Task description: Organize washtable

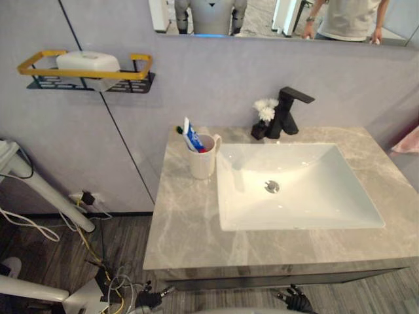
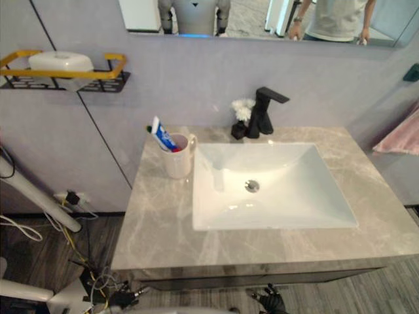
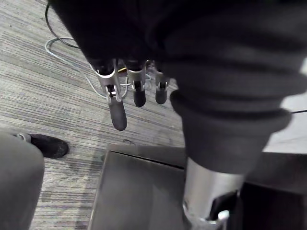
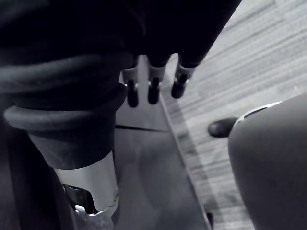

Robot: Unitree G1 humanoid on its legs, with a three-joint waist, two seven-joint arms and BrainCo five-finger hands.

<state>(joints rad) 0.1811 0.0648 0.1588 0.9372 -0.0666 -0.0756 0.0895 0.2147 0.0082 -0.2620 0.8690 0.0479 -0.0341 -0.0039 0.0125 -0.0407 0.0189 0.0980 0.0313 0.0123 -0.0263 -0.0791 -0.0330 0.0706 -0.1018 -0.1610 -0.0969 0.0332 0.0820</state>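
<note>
A grey marble washtable (image 1: 196,229) holds a white sink (image 1: 294,186) with a black faucet (image 1: 286,111) at its back. A small white flower in a dark pot (image 1: 264,118) stands beside the faucet. Left of the sink stands a white cup (image 1: 201,157) with a toothpaste tube (image 1: 192,137) and a toothbrush in it. My left hand (image 3: 117,112) hangs low over the floor, fingers straight, holding nothing. My right hand (image 4: 152,91) also hangs low beside a dark panel, fingers relaxed and empty.
A black wall shelf with a yellow rail (image 1: 85,72) carries a white box (image 1: 88,62) up on the left. A pink towel (image 1: 409,140) hangs at the right edge. The mirror shows a person (image 1: 347,16). Cables lie on the floor at lower left.
</note>
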